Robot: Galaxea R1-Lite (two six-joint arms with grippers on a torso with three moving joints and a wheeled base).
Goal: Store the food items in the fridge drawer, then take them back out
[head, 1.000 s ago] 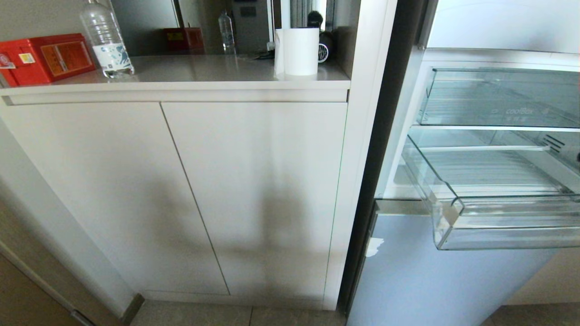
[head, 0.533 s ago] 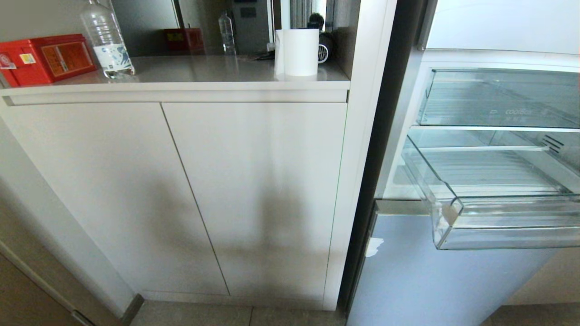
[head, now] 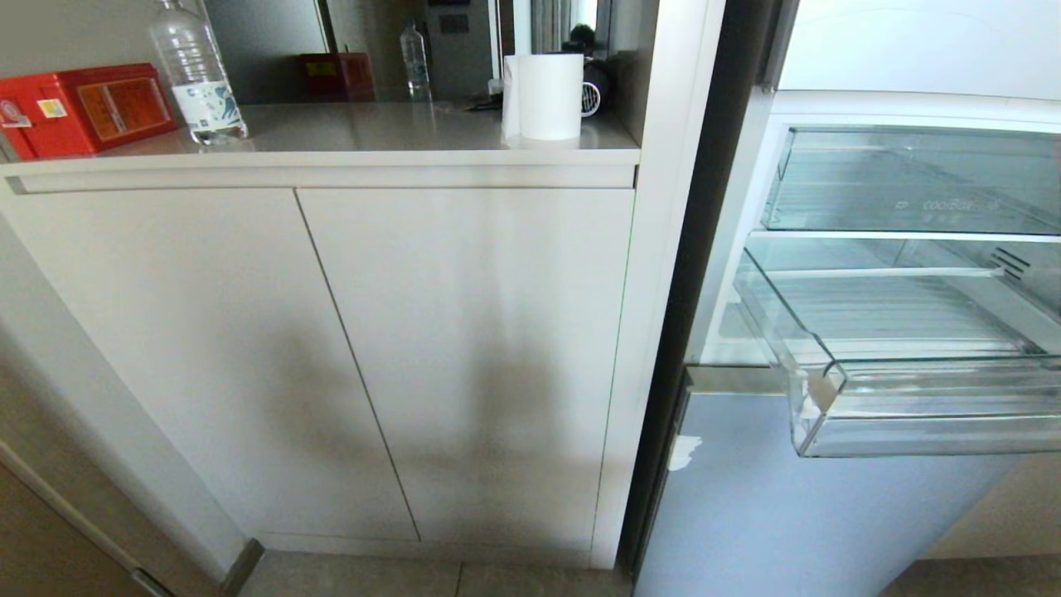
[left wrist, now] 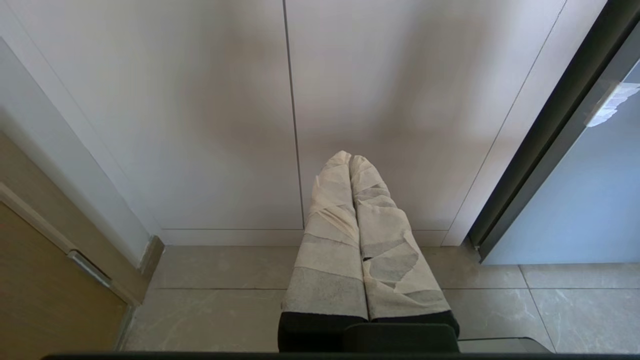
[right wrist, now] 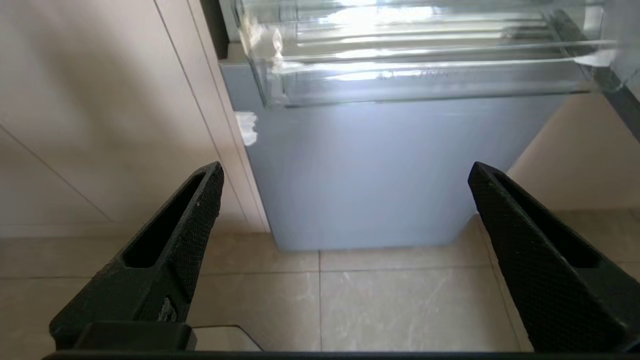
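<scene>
Tiled floor beneath splayed right tool

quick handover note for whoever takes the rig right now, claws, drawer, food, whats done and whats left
Left claw: shut, empty, parked low in front of the cabinet doors.
Right claw: wide open, empty, low in front of the fridge, below the drawer.
Fridge drawer: pulled out, no food visible in it; the lettered bin above also looks empty.
Food items: none in any view.
Done: drawer is open. Whether food already went in and came out cannot be told.
Left: find the food and check which stage applies.
</scene>
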